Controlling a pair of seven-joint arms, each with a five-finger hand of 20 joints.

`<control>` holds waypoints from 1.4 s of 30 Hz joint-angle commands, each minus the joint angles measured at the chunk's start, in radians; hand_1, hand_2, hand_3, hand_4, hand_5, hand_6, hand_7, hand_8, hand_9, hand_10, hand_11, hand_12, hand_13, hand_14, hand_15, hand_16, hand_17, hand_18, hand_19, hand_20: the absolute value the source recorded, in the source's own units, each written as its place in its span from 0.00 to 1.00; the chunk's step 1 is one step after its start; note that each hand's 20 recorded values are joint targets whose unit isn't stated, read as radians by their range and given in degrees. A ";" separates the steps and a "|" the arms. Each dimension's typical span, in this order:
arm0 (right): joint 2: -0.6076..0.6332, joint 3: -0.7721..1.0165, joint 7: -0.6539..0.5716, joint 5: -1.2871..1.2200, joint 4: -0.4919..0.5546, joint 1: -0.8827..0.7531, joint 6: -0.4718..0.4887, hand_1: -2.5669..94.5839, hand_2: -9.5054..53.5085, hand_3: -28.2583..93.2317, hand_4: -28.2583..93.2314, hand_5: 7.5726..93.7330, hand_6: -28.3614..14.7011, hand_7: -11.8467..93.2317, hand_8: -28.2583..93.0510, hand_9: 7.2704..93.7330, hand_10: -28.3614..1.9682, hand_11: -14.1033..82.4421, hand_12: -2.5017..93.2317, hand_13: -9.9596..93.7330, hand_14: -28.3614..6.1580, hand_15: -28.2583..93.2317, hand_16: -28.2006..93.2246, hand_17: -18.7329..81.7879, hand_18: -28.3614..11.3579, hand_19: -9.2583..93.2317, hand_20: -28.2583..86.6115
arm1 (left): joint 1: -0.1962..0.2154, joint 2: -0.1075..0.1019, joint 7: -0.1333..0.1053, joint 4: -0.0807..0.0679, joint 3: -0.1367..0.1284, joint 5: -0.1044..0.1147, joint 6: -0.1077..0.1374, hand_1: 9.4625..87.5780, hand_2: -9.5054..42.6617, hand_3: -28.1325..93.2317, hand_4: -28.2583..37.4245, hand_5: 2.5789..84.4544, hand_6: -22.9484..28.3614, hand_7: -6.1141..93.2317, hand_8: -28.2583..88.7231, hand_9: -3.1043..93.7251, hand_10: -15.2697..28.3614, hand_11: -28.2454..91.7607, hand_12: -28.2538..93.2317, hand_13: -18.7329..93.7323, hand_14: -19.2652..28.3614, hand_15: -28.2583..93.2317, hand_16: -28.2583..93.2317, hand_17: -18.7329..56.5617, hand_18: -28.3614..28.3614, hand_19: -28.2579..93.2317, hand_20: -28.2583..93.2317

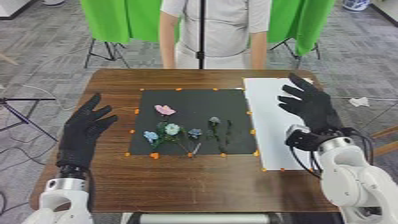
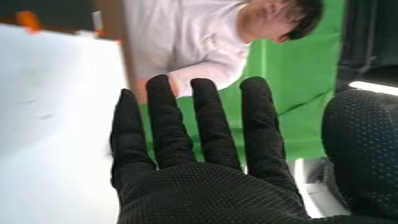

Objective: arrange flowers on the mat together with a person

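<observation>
Here's my right hand (image 1: 311, 106) over the white sheet (image 1: 269, 105) — fingers straight, grip loose! My left hand (image 1: 80, 132), open too, is left of the dark mat (image 1: 191, 99). And there lie the flowers (image 1: 172, 128) on it — pink bloom (image 1: 164, 109) farthest from me, blue ones nearer!
</observation>
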State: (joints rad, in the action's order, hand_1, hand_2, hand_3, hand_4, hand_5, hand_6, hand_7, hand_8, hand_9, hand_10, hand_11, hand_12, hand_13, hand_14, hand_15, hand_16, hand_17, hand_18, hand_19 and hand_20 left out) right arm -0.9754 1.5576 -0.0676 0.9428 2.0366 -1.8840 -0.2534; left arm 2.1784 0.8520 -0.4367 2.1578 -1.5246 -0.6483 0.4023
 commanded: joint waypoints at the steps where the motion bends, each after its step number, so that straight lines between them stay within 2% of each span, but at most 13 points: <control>1: -0.043 0.020 0.048 0.000 -0.014 -0.052 -0.008 0.15 0.36 0.89 0.00 0.32 0.76 0.24 0.13 0.36 0.54 0.20 0.16 0.37 0.32 0.40 0.37 0.19 0.18 0.54 0.34 | 0.010 0.018 0.011 -0.008 -0.002 -0.006 -0.009 0.20 0.31 0.88 0.02 0.41 0.54 0.17 0.17 0.41 0.75 0.42 0.31 0.42 0.97 0.67 0.16 0.15 0.97 0.66 0.41; 5: -0.043 0.034 0.058 0.003 -0.015 -0.074 0.009 0.15 0.36 0.89 0.00 0.32 0.77 0.24 0.13 0.35 0.55 0.20 0.17 0.38 0.32 0.40 0.37 0.19 0.18 0.54 0.34 | 0.009 0.023 0.017 -0.008 -0.008 -0.012 -0.011 0.20 0.31 0.88 0.02 0.41 0.54 0.17 0.17 0.41 0.75 0.42 0.31 0.42 0.97 0.67 0.16 0.15 0.97 0.66 0.41; 12: -0.051 0.050 0.077 -0.007 -0.020 -0.093 0.027 0.15 0.35 0.89 0.00 0.32 0.78 0.24 0.13 0.35 0.55 0.20 0.17 0.38 0.31 0.40 0.38 0.19 0.17 0.54 0.35 | 0.011 0.020 0.012 -0.005 -0.006 -0.008 -0.008 0.20 0.31 0.88 0.03 0.41 0.54 0.17 0.17 0.41 0.76 0.43 0.31 0.42 0.97 0.67 0.16 0.15 0.97 0.66 0.41; 13: -0.052 0.056 0.077 -0.003 -0.018 -0.101 0.026 0.15 0.35 0.89 0.00 0.32 0.78 0.24 0.13 0.36 0.55 0.20 0.17 0.38 0.31 0.40 0.38 0.19 0.17 0.54 0.35 | 0.007 0.026 0.021 -0.006 -0.009 -0.014 -0.012 0.20 0.31 0.88 0.03 0.41 0.54 0.17 0.17 0.41 0.76 0.43 0.31 0.42 0.97 0.67 0.16 0.15 0.97 0.66 0.41; 14: -0.049 0.053 0.077 0.000 -0.022 -0.096 0.032 0.15 0.34 0.89 0.00 0.32 0.78 0.24 0.13 0.36 0.55 0.20 0.17 0.38 0.31 0.40 0.38 0.19 0.17 0.54 0.35 | 0.011 0.019 0.010 -0.005 -0.007 -0.007 -0.007 0.20 0.31 0.88 0.03 0.41 0.54 0.17 0.17 0.41 0.76 0.43 0.31 0.42 0.97 0.67 0.16 0.15 0.97 0.66 0.41; 15: -0.050 0.060 0.084 -0.009 -0.020 -0.107 0.035 0.15 0.34 0.90 0.00 0.32 0.78 0.25 0.13 0.36 0.55 0.20 0.17 0.38 0.31 0.40 0.38 0.19 0.16 0.54 0.35 | 0.010 0.023 0.018 -0.005 -0.008 -0.012 -0.010 0.20 0.31 0.88 0.03 0.41 0.54 0.17 0.17 0.41 0.76 0.43 0.31 0.42 0.97 0.67 0.16 0.15 0.97 0.66 0.41; 18: -0.054 0.065 0.088 -0.008 -0.023 -0.114 0.055 0.15 0.34 0.90 0.00 0.32 0.78 0.25 0.13 0.36 0.55 0.20 0.17 0.38 0.31 0.40 0.38 0.19 0.16 0.54 0.35 | 0.013 0.018 0.010 -0.004 -0.006 -0.007 -0.007 0.20 0.31 0.88 0.03 0.41 0.54 0.17 0.17 0.41 0.75 0.43 0.31 0.42 0.97 0.68 0.16 0.15 0.97 0.66 0.41; 30: -0.057 0.052 0.072 0.000 -0.017 -0.114 0.047 0.15 0.34 0.89 0.00 0.32 0.78 0.24 0.13 0.37 0.56 0.20 0.17 0.40 0.31 0.41 0.38 0.19 0.15 0.54 0.36 | 0.024 0.028 0.032 0.000 -0.014 -0.020 -0.015 0.21 0.31 0.88 0.03 0.41 0.54 0.17 0.17 0.41 0.76 0.43 0.31 0.42 0.98 0.68 0.16 0.15 0.97 0.66 0.41; 32: -0.056 0.051 0.066 -0.002 -0.017 -0.112 0.049 0.15 0.34 0.89 0.00 0.32 0.78 0.24 0.13 0.37 0.56 0.20 0.17 0.40 0.31 0.41 0.38 0.19 0.14 0.54 0.36 | 0.029 0.027 0.028 0.002 -0.014 -0.017 -0.014 0.20 0.31 0.88 0.03 0.41 0.54 0.17 0.17 0.41 0.76 0.43 0.31 0.42 0.98 0.68 0.16 0.15 0.97 0.66 0.41; 35: -0.056 0.047 0.061 0.002 -0.016 -0.109 0.048 0.15 0.34 0.89 0.00 0.32 0.78 0.24 0.13 0.37 0.56 0.20 0.17 0.40 0.31 0.41 0.38 0.19 0.14 0.54 0.36 | 0.031 0.032 0.038 0.003 -0.017 -0.023 -0.017 0.21 0.31 0.88 0.03 0.41 0.54 0.17 0.17 0.41 0.76 0.43 0.31 0.42 0.97 0.68 0.16 0.16 0.98 0.66 0.41; 42: -0.056 0.040 0.045 0.007 -0.014 -0.104 0.047 0.15 0.34 0.89 0.00 0.32 0.78 0.24 0.13 0.37 0.56 0.20 0.17 0.40 0.31 0.41 0.38 0.19 0.13 0.54 0.36 | 0.034 0.032 0.042 0.006 -0.019 -0.025 -0.017 0.21 0.31 0.88 0.03 0.41 0.54 0.17 0.17 0.41 0.76 0.43 0.31 0.42 0.97 0.68 0.16 0.16 0.98 0.66 0.41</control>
State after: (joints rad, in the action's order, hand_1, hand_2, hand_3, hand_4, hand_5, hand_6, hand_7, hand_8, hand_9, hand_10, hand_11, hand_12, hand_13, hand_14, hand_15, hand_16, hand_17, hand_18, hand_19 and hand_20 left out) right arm -1.0260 1.6066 -0.0117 0.9375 2.0127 -1.9820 -0.2103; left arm 2.1948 0.8728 -0.4106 2.1581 -1.5392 -0.6653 0.3954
